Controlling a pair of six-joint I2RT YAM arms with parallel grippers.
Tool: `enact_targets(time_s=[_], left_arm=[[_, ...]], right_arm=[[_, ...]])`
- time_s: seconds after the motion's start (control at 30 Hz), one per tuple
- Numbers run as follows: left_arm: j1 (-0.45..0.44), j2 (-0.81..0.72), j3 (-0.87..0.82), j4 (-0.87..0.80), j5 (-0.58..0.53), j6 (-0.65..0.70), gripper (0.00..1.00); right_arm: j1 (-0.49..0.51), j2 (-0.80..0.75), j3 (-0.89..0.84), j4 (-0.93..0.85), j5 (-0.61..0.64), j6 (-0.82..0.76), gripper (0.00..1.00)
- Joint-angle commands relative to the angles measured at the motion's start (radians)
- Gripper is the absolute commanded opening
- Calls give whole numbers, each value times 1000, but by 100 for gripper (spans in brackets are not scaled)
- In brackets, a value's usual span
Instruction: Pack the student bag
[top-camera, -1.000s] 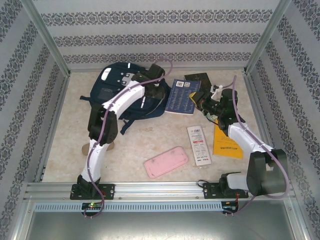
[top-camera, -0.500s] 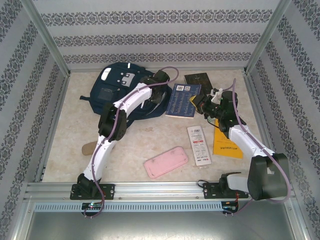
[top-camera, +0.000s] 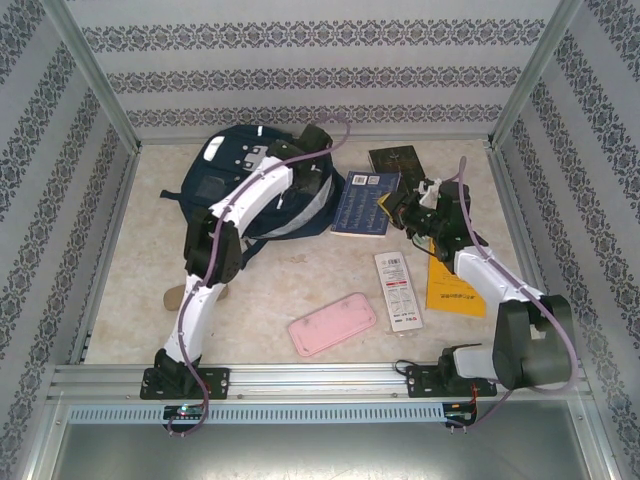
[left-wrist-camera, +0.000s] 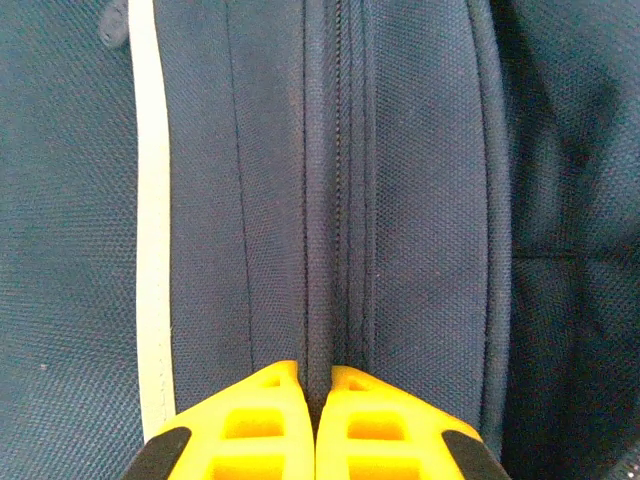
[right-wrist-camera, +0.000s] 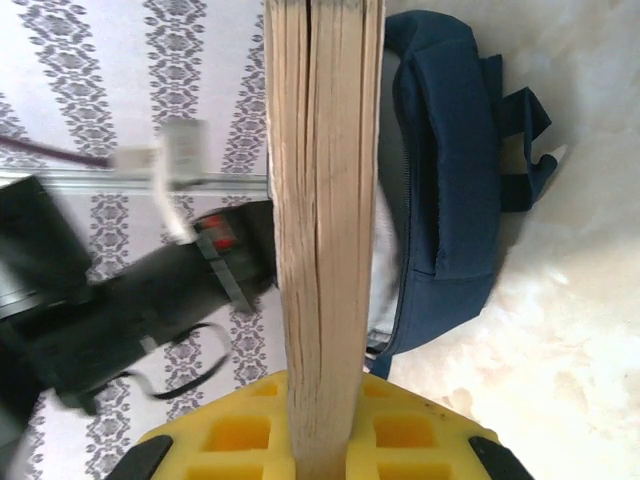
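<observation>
**Me:** Navy fabric is what my left gripper has. Its two yellow fingers are squeezed together on the zip seam of the student bag, at the bag's right-hand edge.

**Partner:** And the right?

**Me:** My right gripper is clamped across the thickness of the blue book, with the page block edge-on to my wrist.

**Partner:** Which way is the bag from that book?

**Me:** To my left, just beside it. The bag lies at the far left of the table. From my right wrist its mouth shows directly behind the book, a gap with pale lining inside. As far as I can judge, the bag's long axis runs from far left to near right, and the opening is at the end facing the book. I'd say the book has to travel leftward, flat side lined up with that slot. My left hand is already on the bag, and the right is the nearer one to the books.

**Partner:** Count it all for me.

**Me:** One bag. Two books: the blue one in my grip and a dark book beyond it. One yellow booklet, one flat white box and one pink pencil case.
</observation>
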Motion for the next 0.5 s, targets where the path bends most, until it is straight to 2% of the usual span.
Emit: enact_targets(time_s=[0.0,0.17,0.27,0.47], left_arm=[[14,-131,42,9,107,-20,0],[57,-201,42,23,241,-41,0],[84,-231,64,16,270,-32,0],[140,-270,79,40,398,-76,0]], right_arm=[[35,47,65,68,24,-32,0],[80,179,165,111,24,-28,0],[115,264,230,132,39,-23,0],[184,473,383,195,83,36,0]])
